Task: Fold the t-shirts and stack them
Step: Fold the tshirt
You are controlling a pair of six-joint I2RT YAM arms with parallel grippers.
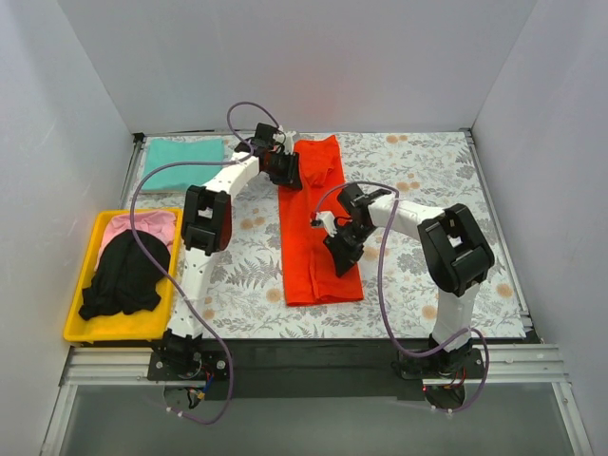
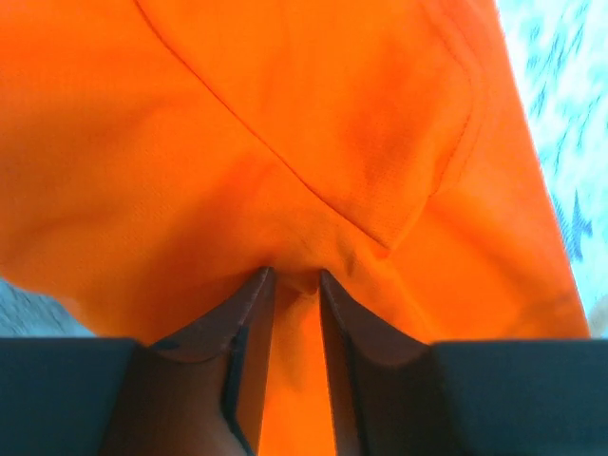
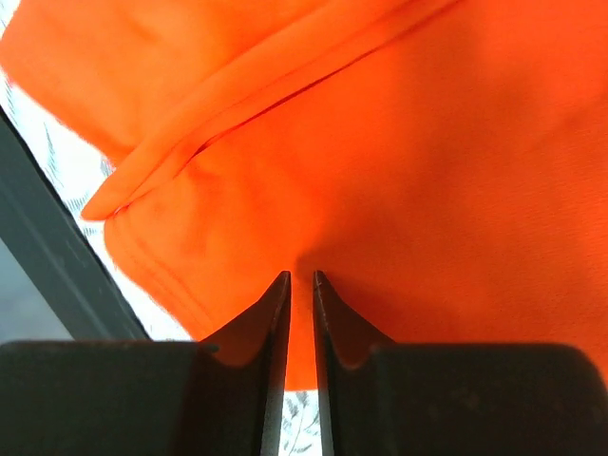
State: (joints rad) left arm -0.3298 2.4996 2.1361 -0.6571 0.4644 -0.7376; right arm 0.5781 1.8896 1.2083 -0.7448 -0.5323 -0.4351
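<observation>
The orange-red t-shirt lies folded into a long strip down the middle of the floral cloth. My left gripper is at its far end, partly open over the orange cloth. My right gripper is at the strip's right edge near the front, slightly open over the orange cloth. The teal t-shirt lies folded at the far left. The black t-shirt and the pink t-shirt lie crumpled in the yellow tray.
The yellow tray stands at the left front edge. The grey floral cloth covers the table. White walls close in the back and both sides.
</observation>
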